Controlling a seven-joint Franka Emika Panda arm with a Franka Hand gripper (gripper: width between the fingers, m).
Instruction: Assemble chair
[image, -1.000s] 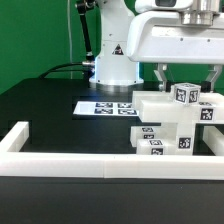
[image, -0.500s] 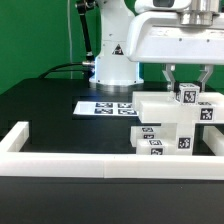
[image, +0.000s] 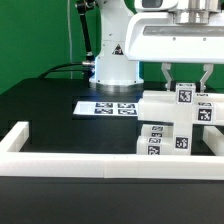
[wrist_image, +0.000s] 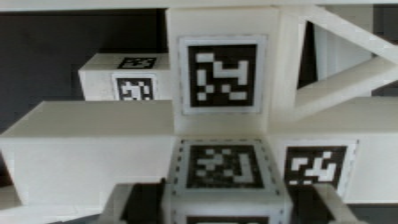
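Observation:
The chair parts are white blocky pieces with black-and-white tags, stacked at the exterior view's right (image: 180, 125). My gripper (image: 186, 84) hangs over them and is shut on a small tagged bar (image: 186, 95) at the top of the stack. In the wrist view the held bar (wrist_image: 226, 165) sits between my two dark fingers (wrist_image: 146, 200), with a tall tagged upright (wrist_image: 224, 70) and a wide white slab (wrist_image: 89, 135) right behind it. A smaller tagged block (wrist_image: 128, 78) shows farther back. Whether the bar touches the parts below is not clear.
The marker board (image: 105, 107) lies flat on the black table in front of the robot base (image: 115, 60). A long low white border rail (image: 70, 164) runs along the front and turns back at the exterior view's left (image: 15, 135).
My gripper and the bar it holds have turned slightly in place.

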